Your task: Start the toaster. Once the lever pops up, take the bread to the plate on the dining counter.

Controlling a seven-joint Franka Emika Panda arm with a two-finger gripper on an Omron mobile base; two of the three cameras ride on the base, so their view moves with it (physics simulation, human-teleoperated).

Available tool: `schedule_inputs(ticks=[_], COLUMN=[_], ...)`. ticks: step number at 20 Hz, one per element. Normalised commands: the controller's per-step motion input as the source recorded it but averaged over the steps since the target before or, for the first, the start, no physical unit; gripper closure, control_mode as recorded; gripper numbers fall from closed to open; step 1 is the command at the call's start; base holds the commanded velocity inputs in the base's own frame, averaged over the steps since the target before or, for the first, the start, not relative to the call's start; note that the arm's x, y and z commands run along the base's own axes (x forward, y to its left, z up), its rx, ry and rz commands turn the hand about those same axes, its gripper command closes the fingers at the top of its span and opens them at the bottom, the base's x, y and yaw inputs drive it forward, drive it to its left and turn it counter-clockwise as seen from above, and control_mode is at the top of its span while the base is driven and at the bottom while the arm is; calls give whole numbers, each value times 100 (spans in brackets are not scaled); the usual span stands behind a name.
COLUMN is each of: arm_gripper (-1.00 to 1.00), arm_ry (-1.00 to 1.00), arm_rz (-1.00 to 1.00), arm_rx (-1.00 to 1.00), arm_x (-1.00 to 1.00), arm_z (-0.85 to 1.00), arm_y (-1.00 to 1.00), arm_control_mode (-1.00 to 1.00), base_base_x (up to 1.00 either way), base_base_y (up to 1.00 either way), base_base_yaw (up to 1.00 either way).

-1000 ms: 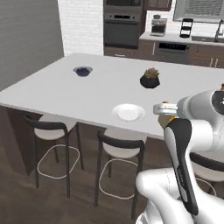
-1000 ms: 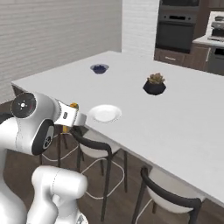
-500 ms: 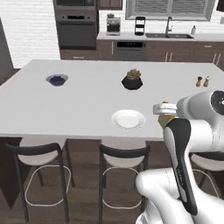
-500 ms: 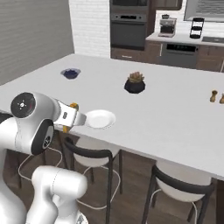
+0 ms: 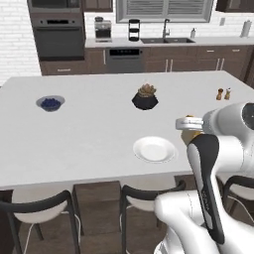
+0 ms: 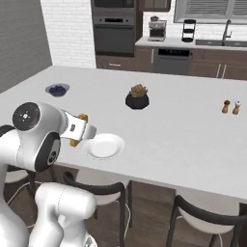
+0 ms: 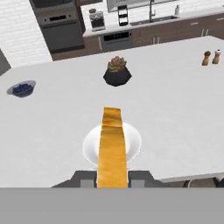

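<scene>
My gripper (image 7: 112, 179) is shut on the bread (image 7: 112, 146), a tan-orange slice seen edge-on that reaches out over the plate (image 7: 133, 141). The round white plate (image 5: 154, 149) lies near the front edge of the dining counter (image 5: 89, 134). From the left base view, the gripper (image 5: 188, 124) hovers just right of the plate with a bit of the bread (image 5: 192, 131) showing. In the right base view the gripper (image 6: 79, 130) hangs at the left edge of the plate (image 6: 104, 146). The toaster is out of view.
On the counter stand a bowl of blue berries (image 5: 50, 103) at far left, a black plant pot (image 5: 145, 97) behind the plate, and two shakers (image 5: 223, 94) at right. Dark stools (image 5: 39, 208) line the front edge. Oven and sink cabinets run along the back wall.
The whole picture has shifted: the base has swung round, so the counter now lies squarely ahead and the plate sits closer to the gripper. The grip on the bread is unchanged.
</scene>
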Motion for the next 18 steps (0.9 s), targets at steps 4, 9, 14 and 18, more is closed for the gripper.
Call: schedule_inputs(ticks=[4, 9, 14, 18], arm_gripper=[100, 100, 100, 100], arm_ry=[0, 0, -1, -2], arm_rz=[0, -1, 20, 34], arm_rx=[0, 4, 13, 16], arm_x=[0, 36, 42, 40], arm_z=[0, -16, -44, -53], arm_y=[0, -1, -12, -14], arm_control_mode=[100, -100, -100, -100], base_base_x=[89, 15, 0, 0], base_base_y=[22, 2, 0, 0], base_base_yaw=[-13, -2, 0, 0])
